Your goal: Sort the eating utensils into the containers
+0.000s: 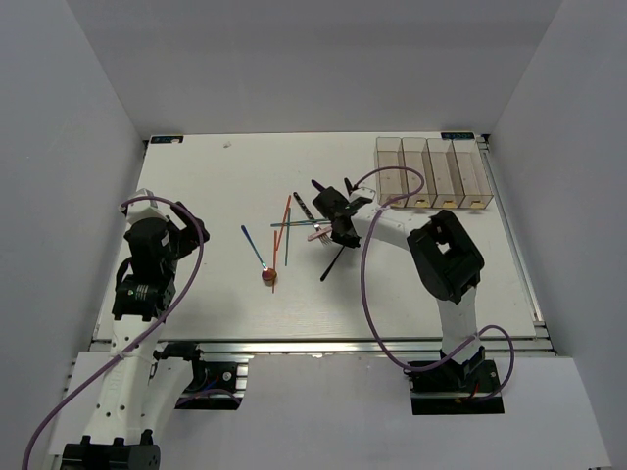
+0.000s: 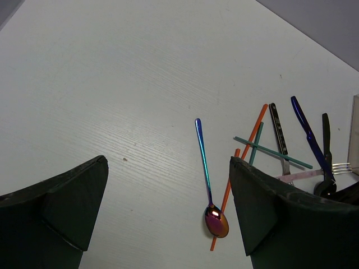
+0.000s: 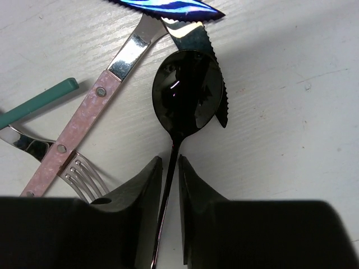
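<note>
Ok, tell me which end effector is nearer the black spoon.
Right. The right end effector straddles the black spoon at its handle; the left end effector hangs open far off, past the chopsticks.

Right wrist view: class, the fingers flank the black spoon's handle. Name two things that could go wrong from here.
1. The right gripper straddles only the black spoon's thin handle, so the bowl might swing or slip when lifted.
2. The bowl lies over the serrated knife, and fork tines sit close beside the gripper; lifting could drag either.
</note>
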Robot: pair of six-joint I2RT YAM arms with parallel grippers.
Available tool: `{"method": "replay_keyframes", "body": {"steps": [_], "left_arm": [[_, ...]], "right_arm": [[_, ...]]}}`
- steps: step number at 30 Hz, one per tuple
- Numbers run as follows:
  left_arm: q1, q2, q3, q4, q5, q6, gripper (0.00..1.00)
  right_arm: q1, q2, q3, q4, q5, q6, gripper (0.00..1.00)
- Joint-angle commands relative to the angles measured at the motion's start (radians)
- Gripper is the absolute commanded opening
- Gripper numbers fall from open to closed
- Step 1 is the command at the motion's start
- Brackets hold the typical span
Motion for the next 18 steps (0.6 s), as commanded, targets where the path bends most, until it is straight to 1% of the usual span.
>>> {"method": "replay_keyframes", "body": {"steps": [1,2,3,5,6,7,13,18], "left_arm": [[-0.002,-0.001,-0.001,0.008,0.007,0.01,0.98],[-0.002,-0.001,0.0,0.008,0.007,0.01,0.98],[-0.002,-0.001,0.0,0.008,0.007,0.01,0.98],[-0.001,-0.001,0.0,0.009,0.009,0.01,0.98],[-0.002,-0.001,0.0,0.008,0.007,0.01,0.98],[-0.002,-0.003,0.0,0.008,0.007,0.01,0.98],[-0.002,-0.003,-0.001,0.006,0.006,0.01,0.98],[-0.002,0.002,0.0,0.005,0.004,0.008,0.98]], "right_arm": [[0.002,-0.02,-0.04,-0.022,0.001,0.051,0.23],[0.008,-0.046,-0.062,-0.028,0.014,0.067,0.2],[0.012,-0.057,-0.062,-0.028,0.022,0.071,0.2],[0.02,-0.083,-0.08,-0.045,0.033,0.08,0.15],[0.025,-0.091,-0.085,-0.051,0.044,0.084,0.05],[0.026,-0.102,-0.088,-0.059,0.047,0.086,0.0],[0.025,-0.161,-0.105,-0.062,0.056,0.069,0.0],[0.025,-0.293,-0.125,-0.01,0.039,-0.035,0.0]]}}
